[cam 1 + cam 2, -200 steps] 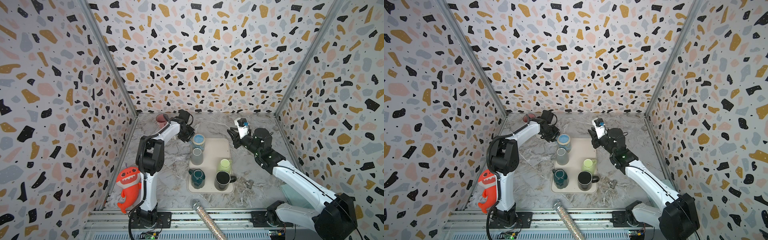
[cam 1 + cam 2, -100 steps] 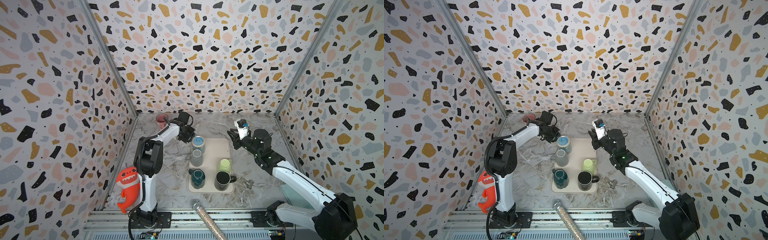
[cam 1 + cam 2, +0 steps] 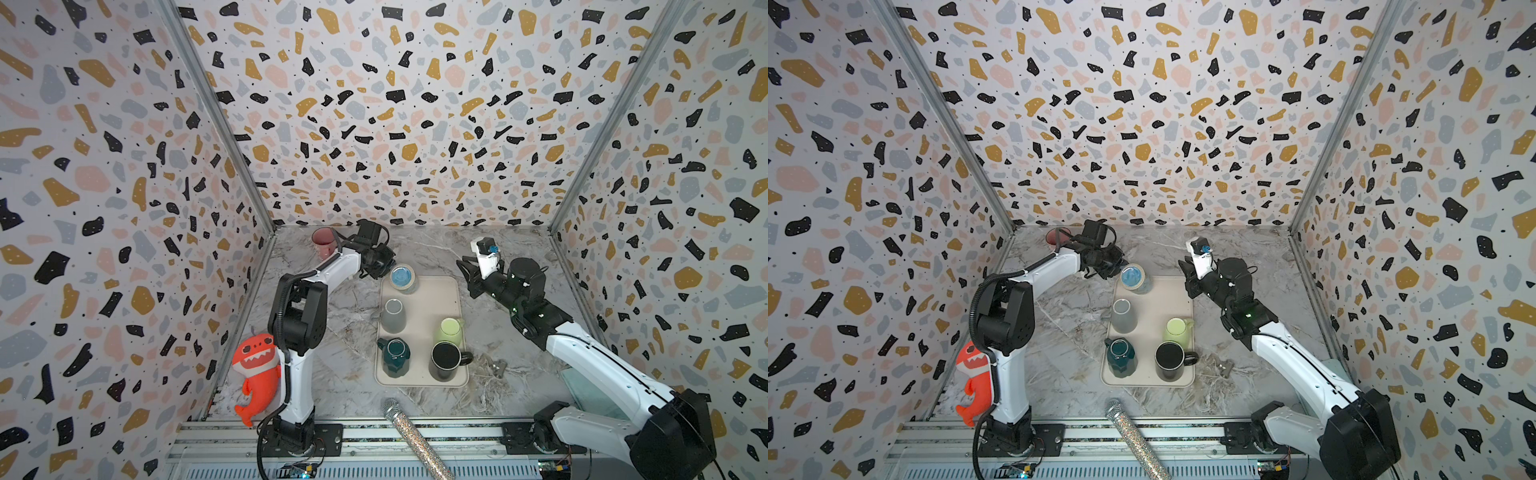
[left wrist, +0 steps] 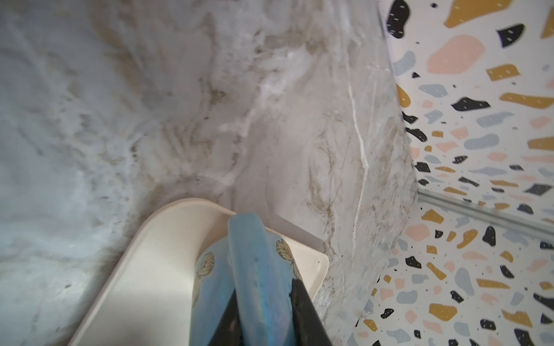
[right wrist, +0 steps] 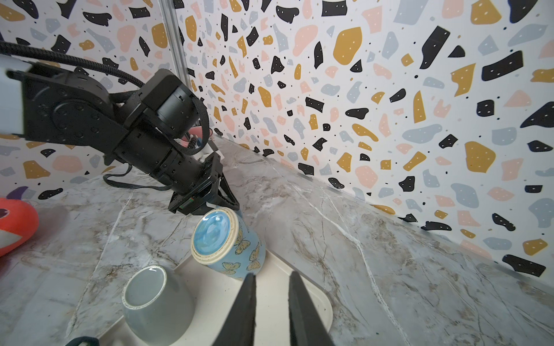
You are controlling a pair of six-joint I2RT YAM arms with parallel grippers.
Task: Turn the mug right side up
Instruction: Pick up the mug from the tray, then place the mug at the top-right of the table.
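The mug (image 3: 401, 277) is light blue with butterflies. It stands base up and tilted at the far left corner of the beige tray (image 3: 440, 291), as the right wrist view (image 5: 227, 239) shows plainly. My left gripper (image 4: 263, 289) is shut on its blue handle (image 4: 251, 269), reaching in from the far left in both top views (image 3: 1117, 268). My right gripper (image 5: 272, 275) hovers over the tray's far right corner (image 3: 463, 268). A narrow gap separates its fingers, with nothing between them.
On the tray also stand a grey mug (image 3: 392, 313) base up, a green mug (image 3: 451, 330), a dark teal mug (image 3: 394, 353) and a black mug (image 3: 446, 359). A pink cup (image 3: 323, 241) sits at the back left corner. A glitter microphone (image 3: 411, 436) lies at the front.
The left jaws have narrowed onto the mug's handle. The mug has tipped a little. The right arm has barely moved.
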